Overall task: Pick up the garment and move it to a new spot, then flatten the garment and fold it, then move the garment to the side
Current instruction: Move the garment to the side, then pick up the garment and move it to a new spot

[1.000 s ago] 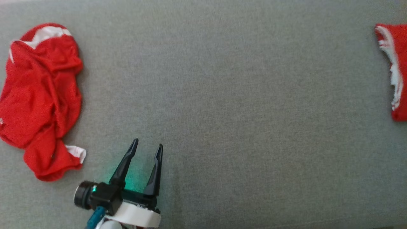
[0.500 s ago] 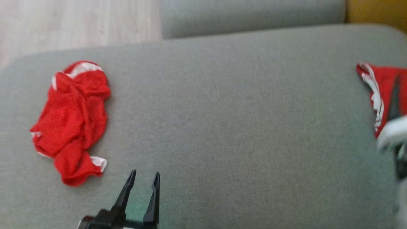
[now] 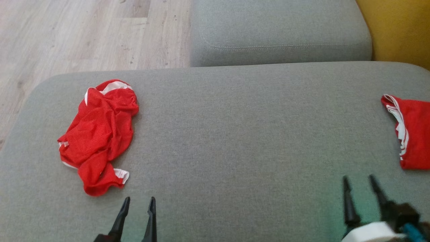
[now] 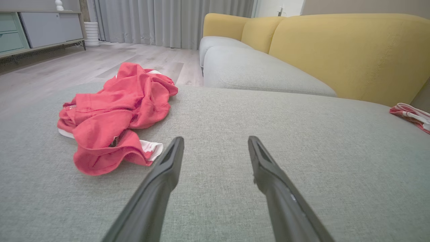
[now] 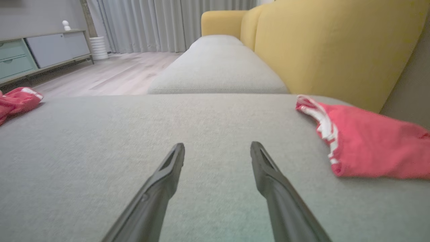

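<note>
A crumpled red garment with white trim (image 3: pixel 99 136) lies on the left part of the grey cushion (image 3: pixel 235 134); the left wrist view has this garment (image 4: pixel 114 116) ahead and to the left. My left gripper (image 3: pixel 139 200) is open and empty just below and right of it, apart from the cloth. A second red garment with white stripes (image 3: pixel 411 132) lies folded at the cushion's right edge, also in the right wrist view (image 5: pixel 366 144). My right gripper (image 3: pixel 358 178) stands open and empty below and left of that one.
Pale wood floor (image 3: pixel 67 37) lies beyond the cushion's far left edge. Another grey seat cushion (image 3: pixel 278 30) adjoins at the back, with a yellow sofa back (image 3: pixel 396 30) at the far right. A low cabinet (image 4: pixel 37 28) and curtains stand across the room.
The head camera has tilted up, so the whole picture shifted down and the floor and sofa came into view. The right gripper now shows at the lower right. The garments lie unchanged.
</note>
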